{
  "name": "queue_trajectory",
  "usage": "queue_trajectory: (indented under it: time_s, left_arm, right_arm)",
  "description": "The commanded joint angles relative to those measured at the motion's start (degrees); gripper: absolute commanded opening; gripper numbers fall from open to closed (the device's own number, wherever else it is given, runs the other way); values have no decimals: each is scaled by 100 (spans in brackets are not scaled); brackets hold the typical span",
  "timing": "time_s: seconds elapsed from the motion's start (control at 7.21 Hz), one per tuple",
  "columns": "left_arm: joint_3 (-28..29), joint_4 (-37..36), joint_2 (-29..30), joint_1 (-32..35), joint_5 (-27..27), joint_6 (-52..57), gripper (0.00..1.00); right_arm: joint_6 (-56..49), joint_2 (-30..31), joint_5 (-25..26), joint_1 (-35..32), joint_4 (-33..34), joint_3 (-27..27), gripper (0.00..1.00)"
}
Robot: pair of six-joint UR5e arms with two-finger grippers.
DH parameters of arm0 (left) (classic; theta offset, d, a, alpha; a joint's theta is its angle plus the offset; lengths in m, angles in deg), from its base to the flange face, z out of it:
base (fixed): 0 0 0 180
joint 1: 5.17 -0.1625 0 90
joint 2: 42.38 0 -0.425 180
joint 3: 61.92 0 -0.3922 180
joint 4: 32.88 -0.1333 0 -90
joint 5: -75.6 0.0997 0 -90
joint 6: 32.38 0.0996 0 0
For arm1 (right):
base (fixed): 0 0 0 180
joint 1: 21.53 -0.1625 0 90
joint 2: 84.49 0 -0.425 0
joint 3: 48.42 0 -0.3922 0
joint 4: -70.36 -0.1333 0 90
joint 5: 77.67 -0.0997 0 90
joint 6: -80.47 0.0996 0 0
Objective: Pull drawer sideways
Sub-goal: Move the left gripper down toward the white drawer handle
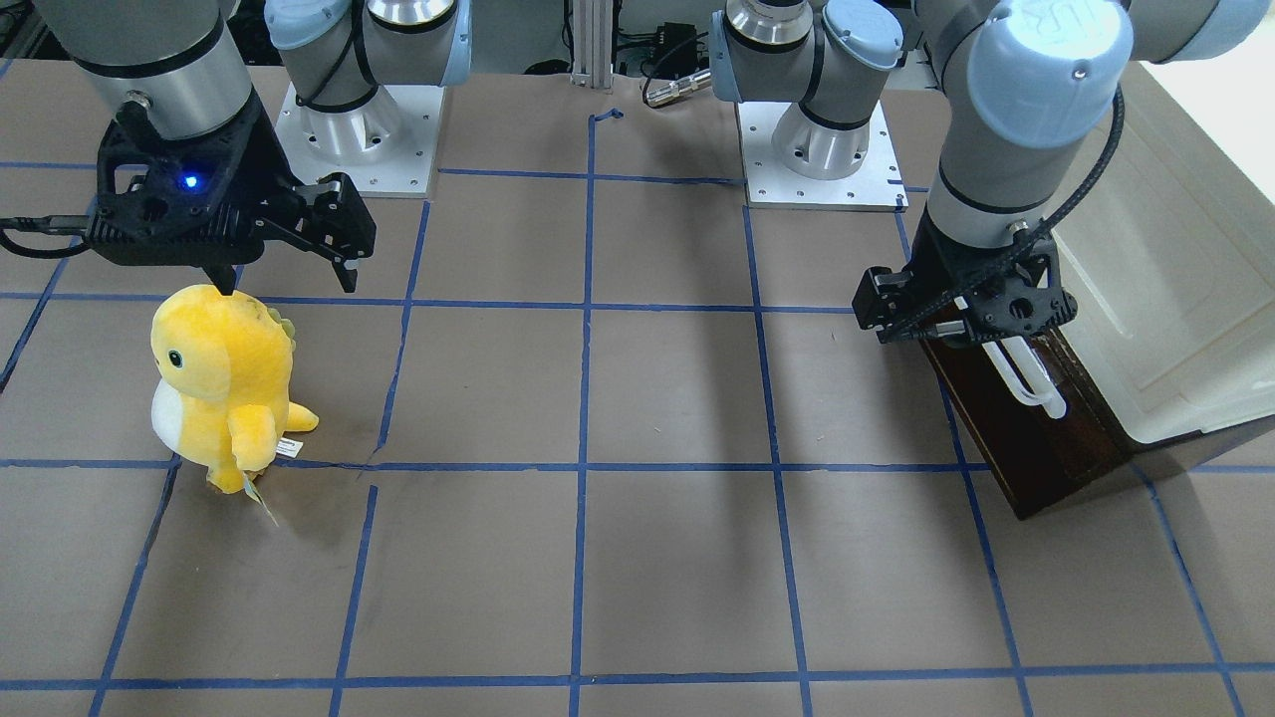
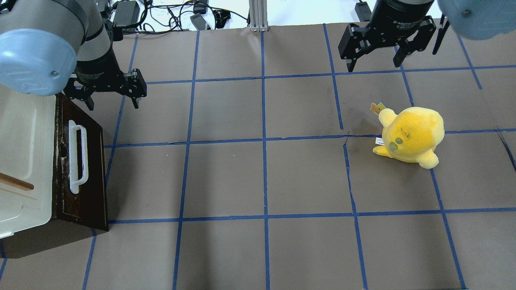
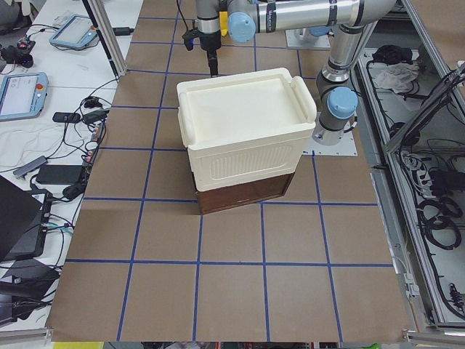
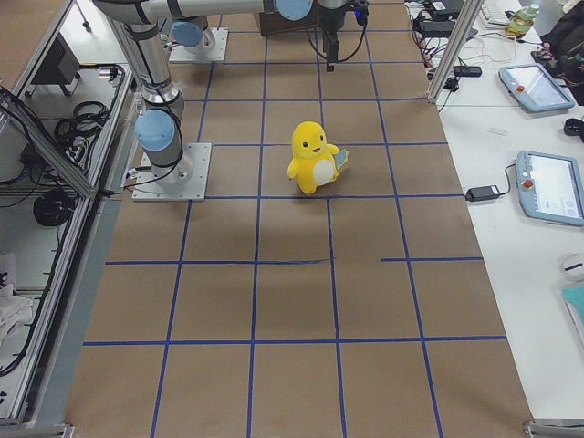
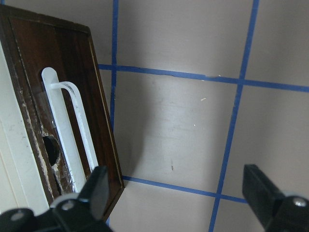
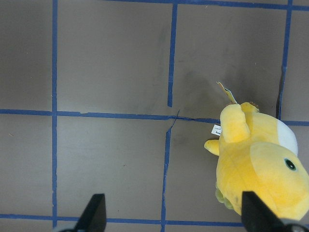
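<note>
Brown drawer [image 2: 94, 181] front, interior hidden | left gripper [image 2: 113, 105] wide | right gripper [image 2: 373, 66] wide

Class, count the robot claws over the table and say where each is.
2. The left claw hangs open beside the drawer; the right claw hangs open near the yellow toy.

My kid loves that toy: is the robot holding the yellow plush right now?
No, the plush stands free on the table, and the right jaws hang open, apart from it.
</note>
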Motion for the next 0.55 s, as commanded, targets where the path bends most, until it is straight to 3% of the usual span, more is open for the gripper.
queue_trajectory:
  time_s: [0.0,0.14,0.42]
  left_arm:
    - [-434,-480,234,70,641,-440,100]
    - [-655,-481,322,71,1141,-705,100]
    - [-762,-481,594,71,1584,-1021,100]
  right_arm:
    - [4,0,-7,0,0,0,100]
    - [-5,0,-7,0,0,0,100]
    - [4,0,-7,0,0,0,100]
